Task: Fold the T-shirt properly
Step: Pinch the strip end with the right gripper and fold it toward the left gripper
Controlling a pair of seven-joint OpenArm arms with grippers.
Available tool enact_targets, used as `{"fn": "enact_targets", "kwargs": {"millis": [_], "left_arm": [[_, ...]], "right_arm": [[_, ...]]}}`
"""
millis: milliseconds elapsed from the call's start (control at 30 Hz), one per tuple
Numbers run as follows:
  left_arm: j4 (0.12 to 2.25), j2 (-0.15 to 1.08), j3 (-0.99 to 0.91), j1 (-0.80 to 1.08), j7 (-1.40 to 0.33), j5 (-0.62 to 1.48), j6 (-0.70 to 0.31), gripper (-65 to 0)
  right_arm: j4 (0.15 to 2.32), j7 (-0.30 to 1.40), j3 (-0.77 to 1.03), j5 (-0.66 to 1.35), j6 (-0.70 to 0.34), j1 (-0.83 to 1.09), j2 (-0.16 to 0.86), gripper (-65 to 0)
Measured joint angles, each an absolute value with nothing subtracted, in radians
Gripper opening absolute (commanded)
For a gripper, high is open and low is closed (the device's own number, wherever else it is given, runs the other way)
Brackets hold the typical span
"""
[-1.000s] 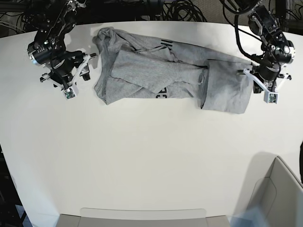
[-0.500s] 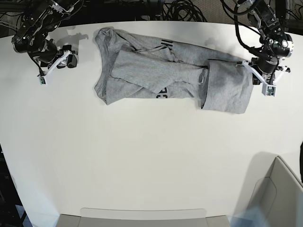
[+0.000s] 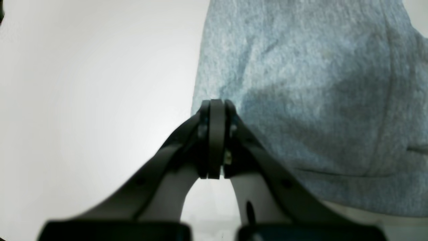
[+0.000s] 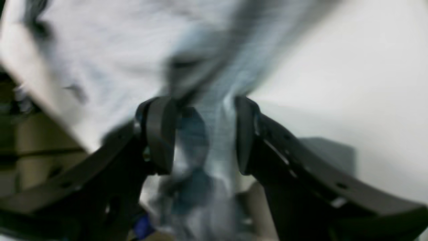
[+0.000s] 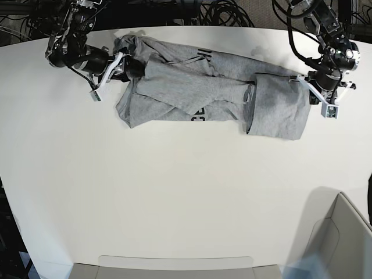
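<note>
The grey T-shirt (image 5: 197,87) lies crumpled lengthwise across the far part of the white table (image 5: 174,186), with some black lettering showing. At its left end my right gripper (image 5: 123,65) is open. In the blurred right wrist view grey cloth (image 4: 207,110) lies between its spread fingers (image 4: 160,134). My left gripper (image 5: 302,83) sits at the shirt's right edge. The left wrist view shows this gripper (image 3: 216,107) shut, pads pressed together, its tip against the edge of the cloth (image 3: 317,83). No cloth shows between the pads.
A grey box (image 5: 343,238) stands at the near right corner. A flat pale tray (image 5: 174,267) lies at the near edge. Black cables (image 5: 221,11) run behind the far edge of the table.
My right arm has swung in from the table's left side to the shirt's left end, and its fingers now straddle cloth. The left gripper has shifted only slightly along the shirt's right edge.
</note>
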State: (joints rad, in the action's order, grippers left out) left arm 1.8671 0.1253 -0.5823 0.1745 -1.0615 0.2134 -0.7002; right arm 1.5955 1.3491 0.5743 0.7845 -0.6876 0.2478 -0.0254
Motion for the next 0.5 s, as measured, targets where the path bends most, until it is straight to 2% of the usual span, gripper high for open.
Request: {"fn": "enact_targets", "kwargs": {"millis": [500], "left_arm": [[1.867,0.125,-0.581,0.196,-1.065,0.215,-0.700,-65.0]], "right_arm": [[1.568,1.387,0.573,0.761,-0.688,0.179,-0.058,-36.5]]}}
